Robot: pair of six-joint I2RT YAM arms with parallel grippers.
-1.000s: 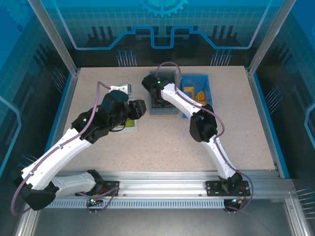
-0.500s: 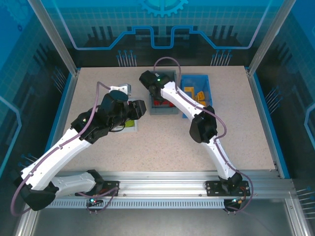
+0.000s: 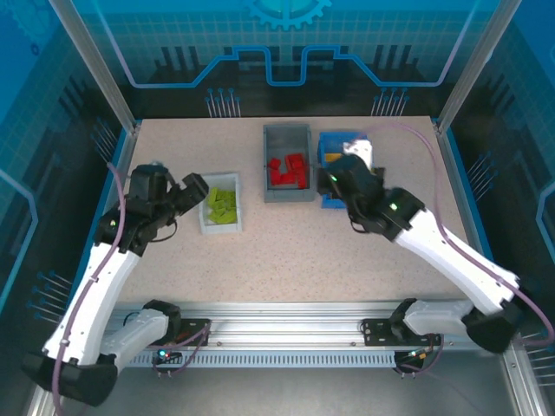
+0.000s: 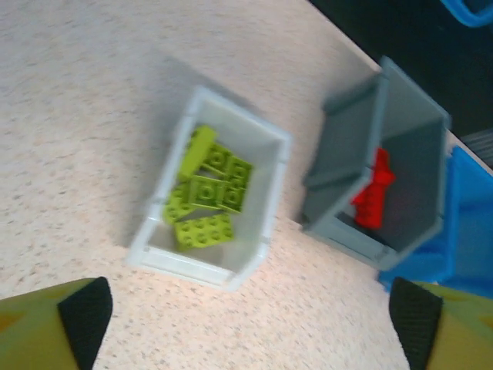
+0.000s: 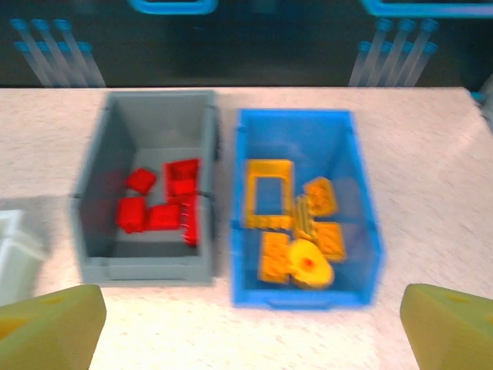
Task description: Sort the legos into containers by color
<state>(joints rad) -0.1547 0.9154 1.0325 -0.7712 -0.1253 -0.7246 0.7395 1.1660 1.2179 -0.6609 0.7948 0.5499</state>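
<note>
Lime green legos lie in the small white bin. Red legos lie in the grey bin. Orange-yellow legos, one an open frame, sit in the blue bin, which my right arm partly hides in the top view. My left gripper is open, just left of the white bin. Near the blue bin's front, my right gripper is open. Nothing is between either pair of fingers.
The three bins stand close together at the back middle of the speckled table. A metal rail runs along the near edge. Blue walls and frame posts border the table.
Both arms have moved. The left gripper moved left off the white bin. The right gripper left the grey bin and swung right, to in front of the blue bin.
</note>
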